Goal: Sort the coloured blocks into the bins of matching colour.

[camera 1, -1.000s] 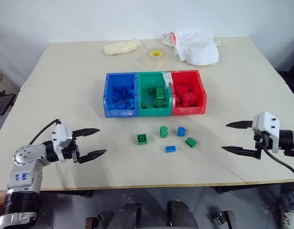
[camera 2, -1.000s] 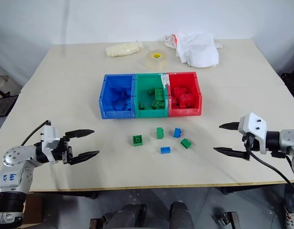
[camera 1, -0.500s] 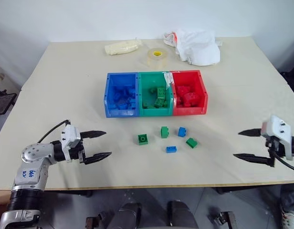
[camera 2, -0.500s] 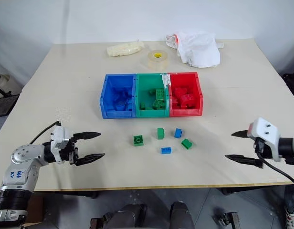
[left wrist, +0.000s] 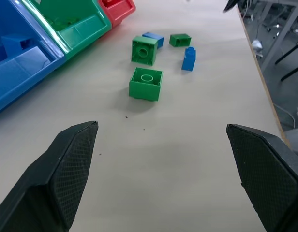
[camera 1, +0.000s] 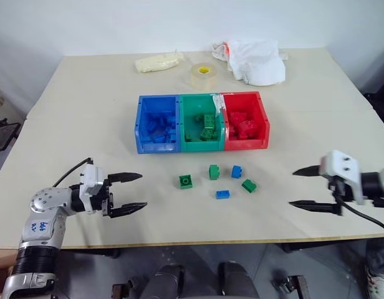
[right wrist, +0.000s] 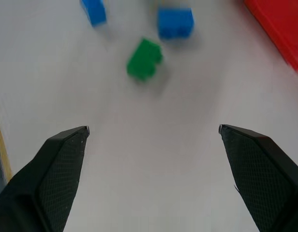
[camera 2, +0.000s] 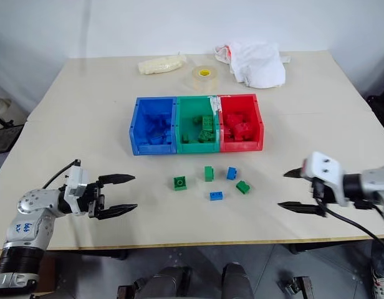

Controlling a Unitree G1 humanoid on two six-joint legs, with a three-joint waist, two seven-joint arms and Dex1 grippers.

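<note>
Light is bright, even and diffuse from overhead, leaving the pale surface (camera 1: 86, 124) free of glare. Shadows are soft and short: faint smudges beside the loose coloured blocks (camera 1: 217, 181) and under the bins (camera 1: 203, 123). The head views are sharp except for the blurred right arm and gripper. The right wrist view is smeared by motion blur, the blocks' edges fuzzy; the left wrist view stays crisp.

Pale counter against a plain white wall

The beige counter (camera 1: 86, 112) has a seam running across its top and stands before a bare white wall (camera 1: 117, 25). Grey floor (camera 1: 5, 156) shows past its left edge, beside a dark chair frame (camera 1: 2, 134). In the left wrist view, dark metal furniture legs (left wrist: 284, 43) stand on the floor beyond the counter's edge.
</note>
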